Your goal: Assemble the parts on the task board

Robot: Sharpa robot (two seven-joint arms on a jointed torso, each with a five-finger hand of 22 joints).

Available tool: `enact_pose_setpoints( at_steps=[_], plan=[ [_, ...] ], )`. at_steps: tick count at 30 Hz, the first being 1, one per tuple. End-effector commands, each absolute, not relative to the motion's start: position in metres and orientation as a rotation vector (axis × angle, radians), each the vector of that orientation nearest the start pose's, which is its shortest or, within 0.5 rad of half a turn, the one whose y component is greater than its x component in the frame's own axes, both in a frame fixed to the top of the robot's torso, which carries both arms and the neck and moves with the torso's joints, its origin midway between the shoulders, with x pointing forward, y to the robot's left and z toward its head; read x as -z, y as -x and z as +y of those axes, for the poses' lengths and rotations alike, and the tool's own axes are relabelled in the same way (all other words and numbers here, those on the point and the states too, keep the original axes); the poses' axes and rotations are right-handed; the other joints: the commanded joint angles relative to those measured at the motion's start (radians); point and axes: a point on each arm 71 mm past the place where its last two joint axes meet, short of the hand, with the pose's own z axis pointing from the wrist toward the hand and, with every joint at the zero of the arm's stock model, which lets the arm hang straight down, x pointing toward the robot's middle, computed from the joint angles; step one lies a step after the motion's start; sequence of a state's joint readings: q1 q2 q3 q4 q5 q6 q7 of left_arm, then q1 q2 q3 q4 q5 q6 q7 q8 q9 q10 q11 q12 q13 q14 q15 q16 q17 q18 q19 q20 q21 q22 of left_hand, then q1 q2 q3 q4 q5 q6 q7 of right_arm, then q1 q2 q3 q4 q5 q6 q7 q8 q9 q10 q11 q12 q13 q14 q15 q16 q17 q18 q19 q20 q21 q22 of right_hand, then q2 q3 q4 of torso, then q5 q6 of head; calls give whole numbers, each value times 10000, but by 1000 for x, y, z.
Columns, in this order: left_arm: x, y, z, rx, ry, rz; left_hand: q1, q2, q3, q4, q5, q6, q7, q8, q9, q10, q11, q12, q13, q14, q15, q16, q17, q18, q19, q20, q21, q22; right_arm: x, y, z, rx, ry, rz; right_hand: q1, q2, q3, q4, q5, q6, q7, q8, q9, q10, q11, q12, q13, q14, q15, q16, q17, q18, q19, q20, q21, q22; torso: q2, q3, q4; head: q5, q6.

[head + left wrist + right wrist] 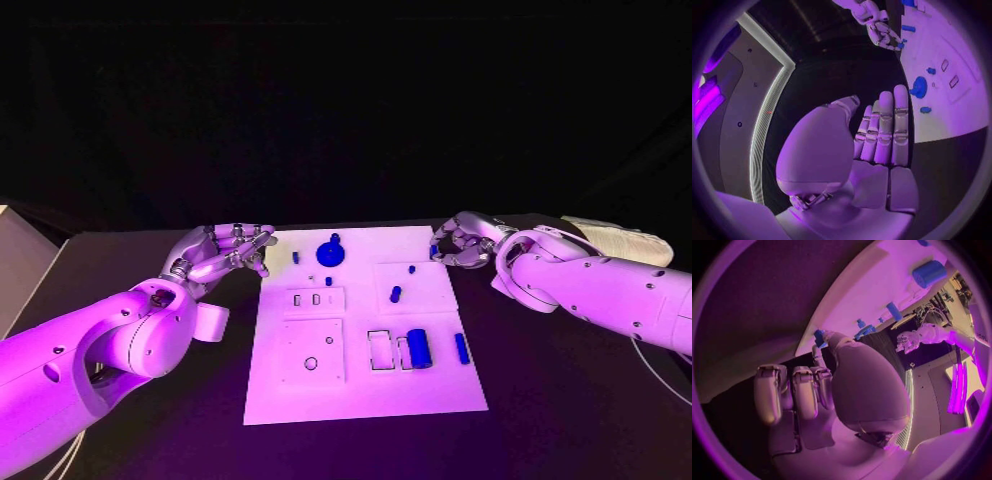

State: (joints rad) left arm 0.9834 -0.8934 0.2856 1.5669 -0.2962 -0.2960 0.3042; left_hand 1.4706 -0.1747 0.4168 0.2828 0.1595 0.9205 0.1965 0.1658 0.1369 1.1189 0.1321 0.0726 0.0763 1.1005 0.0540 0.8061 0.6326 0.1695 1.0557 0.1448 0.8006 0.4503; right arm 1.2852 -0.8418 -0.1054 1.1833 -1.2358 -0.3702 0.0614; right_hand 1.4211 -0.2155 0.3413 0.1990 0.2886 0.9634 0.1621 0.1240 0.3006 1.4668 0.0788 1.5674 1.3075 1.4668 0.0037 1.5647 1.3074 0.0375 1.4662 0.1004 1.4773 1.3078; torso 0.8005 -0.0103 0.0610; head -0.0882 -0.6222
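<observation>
On the black table [130, 250], seen from the head camera, the white board [361, 390] lies in the middle with the blue parts scattered over it: a round knob [330, 254] near the far edge, a chunky cylinder lying beside the slots, a slim bar [462, 347] just beside it, and a small peg [395, 294] mid-board. The left hand [224, 255] sits at the board's far left corner, fingers loosely curled, nothing in them. The right hand [464, 243] sits at the far right corner, fingers bunched together.

From the left wrist camera, the left hand [879, 135] has its fingers straight and pressed side by side, empty, with the knob [918, 87] just past the fingertips. The right hand [882, 30] shows farther off with something small and blue at its fingertips.

From the right wrist camera, the right hand [811, 390] has its fingers curled, and a small blue piece [819, 336] sits at the thumb tip; looks like a pinch, though a grip isn't certain.

Judgement: the right hand is probably picking up that piece. It should confirm a firm pinch before lifting, lift straight up, and line the piece up square over its slot before pressing. The left hand could steady the board edge.
</observation>
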Motion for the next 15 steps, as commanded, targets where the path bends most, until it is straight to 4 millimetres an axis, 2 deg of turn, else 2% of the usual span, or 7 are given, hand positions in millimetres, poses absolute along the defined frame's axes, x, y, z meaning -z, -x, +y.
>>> enact_pose_setpoints(
  at_steps=[1, 10, 15],
  plan=[
    [157, -484, 228, 15497, 9477, 13666, -14, -89, 50, -19, -58, -37, 19, -7, 13, 39, -6, 22, 10, -96, 6, 67, 17, 136, -36, -3, 68, 9, 176, -544, -309, -5136, -643, 16168, 10, 94, 19, 25, 36, 59, 5, 39, -7, 1040, 8, 34, 2632, 1040, -52, 61, 2634, -99, 672, -21, 31, 1549, 4, 3, -5, 8, -17],
    [157, -484, 228, 15494, 9480, 13682, -14, -89, 50, -19, -58, -37, 19, -7, 13, 39, -6, 22, 10, -96, 6, 67, 17, 136, -36, -3, 68, 9, 176, -544, -307, -5126, -663, 16146, 28, 85, 44, 14, 31, 94, -12, 58, -6, 1040, -5, 34, 2632, 1040, -74, 61, 2634, -100, 675, -35, 37, 1557, -2, -3, 7, 0, -39],
    [157, -484, 228, 15487, 9483, 13683, -14, -89, 50, -19, -58, -37, 19, -7, 13, 39, -6, 22, 10, -96, 6, 67, 17, 136, -36, -3, 68, 9, 177, -545, -306, -5115, -681, 16115, 77, 182, 240, 0, 53, 329, -115, 205, 21, 1040, -100, 34, 2632, 1040, -148, 61, 2634, -100, 677, -104, 35, 1560, -1, 0, 5, 7, -54]
  ],
)
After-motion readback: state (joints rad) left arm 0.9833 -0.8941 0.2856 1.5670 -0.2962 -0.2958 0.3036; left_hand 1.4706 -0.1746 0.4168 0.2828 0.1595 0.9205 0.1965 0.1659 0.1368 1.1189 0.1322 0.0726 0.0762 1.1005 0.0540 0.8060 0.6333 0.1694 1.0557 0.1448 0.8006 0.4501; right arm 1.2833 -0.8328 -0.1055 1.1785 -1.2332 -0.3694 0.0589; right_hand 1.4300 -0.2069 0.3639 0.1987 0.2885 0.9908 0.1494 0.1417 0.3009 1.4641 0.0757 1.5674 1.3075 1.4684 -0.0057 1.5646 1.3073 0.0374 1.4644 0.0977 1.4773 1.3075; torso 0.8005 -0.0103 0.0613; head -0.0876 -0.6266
